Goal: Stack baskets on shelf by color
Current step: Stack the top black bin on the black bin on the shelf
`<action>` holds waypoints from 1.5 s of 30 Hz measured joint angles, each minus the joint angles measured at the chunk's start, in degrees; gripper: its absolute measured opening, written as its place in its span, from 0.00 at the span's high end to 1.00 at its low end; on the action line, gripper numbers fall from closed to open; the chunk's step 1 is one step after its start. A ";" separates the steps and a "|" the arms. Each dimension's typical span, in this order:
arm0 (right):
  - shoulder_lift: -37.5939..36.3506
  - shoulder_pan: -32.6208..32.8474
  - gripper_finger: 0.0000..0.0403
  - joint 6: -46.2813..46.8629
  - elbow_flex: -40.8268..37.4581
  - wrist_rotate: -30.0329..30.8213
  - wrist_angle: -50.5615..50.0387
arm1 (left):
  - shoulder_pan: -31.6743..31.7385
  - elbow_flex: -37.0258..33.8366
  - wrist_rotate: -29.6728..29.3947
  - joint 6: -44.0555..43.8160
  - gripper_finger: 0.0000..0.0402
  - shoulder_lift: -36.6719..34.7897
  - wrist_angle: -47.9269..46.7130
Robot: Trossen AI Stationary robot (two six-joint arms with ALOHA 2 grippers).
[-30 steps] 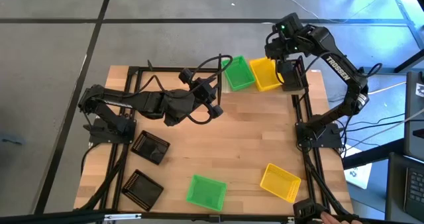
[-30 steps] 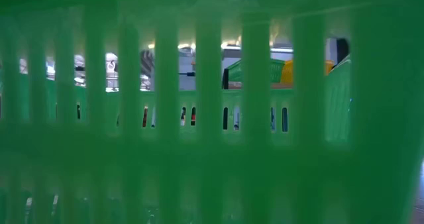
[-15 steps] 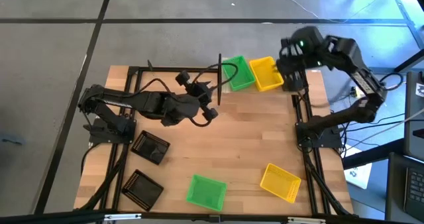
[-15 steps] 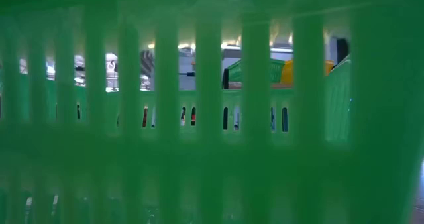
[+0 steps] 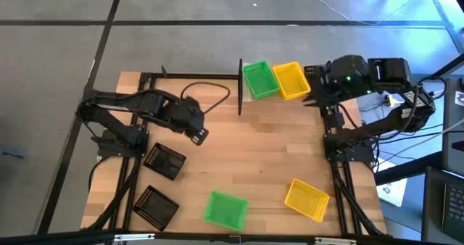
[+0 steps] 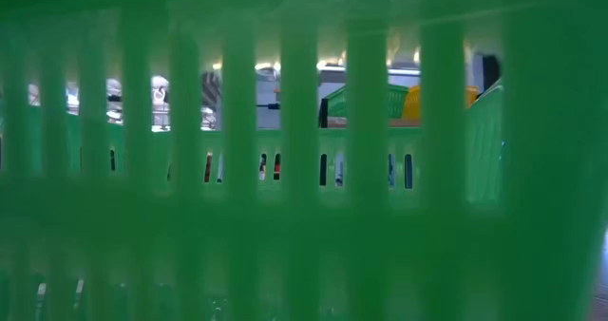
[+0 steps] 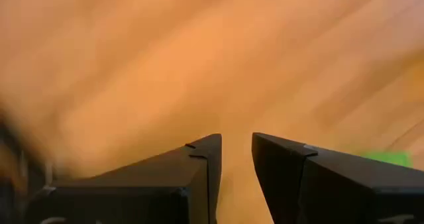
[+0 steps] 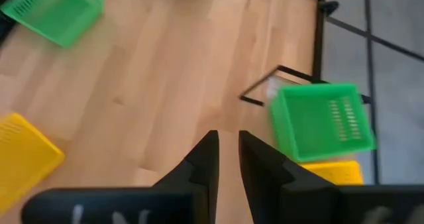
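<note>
Left side of wooden tabletop (image 5: 239,158), planked, pale grain: two black baskets (image 5: 164,162) and (image 5: 156,206) sit near front-left corner, rectangular, mesh-sided, close to each other but apart, beside the left arm's base. Left gripper (image 5: 200,135) hangs over bare planks just beyond them, holding nothing; in left wrist view its two dark wedge-shaped fingers (image 7: 199,171) stand a narrow gap apart, wood behind smeared, a green scrap at pic edge not identifiable. Front centre: green basket (image 5: 225,209), tilted relative to table edge, empty; low view is filled almost wholly by its slotted plastic wall (image 6: 285,169), so little else readable there, only slivers of far green and yellow plastic thru slots. Back centre: thin black metal post (image 5: 240,85) stands upright at shelf end; shelf board itself mostly covered, hard to make out. On it a green basket (image 5: 260,80) and yellow basket (image 5: 291,80) side by side, touching or nearly; stack depth can't be told from above. Front right: a yellow basket (image 5: 307,199), skewed, alone. Right gripper (image 5: 317,94) hovers just right of the shelf's yellow basket, empty; right wrist view shows fingers (image 8: 202,168) near together, narrow slit only.
</note>
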 joint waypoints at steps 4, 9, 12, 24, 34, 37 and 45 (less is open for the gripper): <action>0.18 3.12 0.85 3.26 0.00 -0.01 0.14 | -1.93 -5.76 8.84 -10.81 0.81 0.23 0.34; 0.22 5.56 0.85 3.34 0.00 -0.33 0.46 | -5.45 -14.69 17.39 -17.54 0.81 0.34 5.85; 0.22 6.16 0.85 3.34 0.00 -3.92 0.59 | -7.79 -20.78 18.91 -20.12 0.81 0.37 12.85; 0.74 6.15 0.85 3.71 -0.69 -7.41 1.98 | -12.71 -33.32 17.30 -24.59 0.81 0.65 22.24; 0.72 6.15 0.85 5.68 -0.70 -7.41 2.15 | -12.87 -37.25 15.23 -24.37 0.81 0.95 24.53; 0.72 6.15 0.85 6.36 -0.70 -7.41 2.12 | -12.87 -38.59 15.24 -24.37 0.81 1.18 26.12; 0.72 6.15 0.85 6.36 -0.72 -7.40 2.11 | -12.87 -41.35 15.17 -24.35 0.81 1.15 28.83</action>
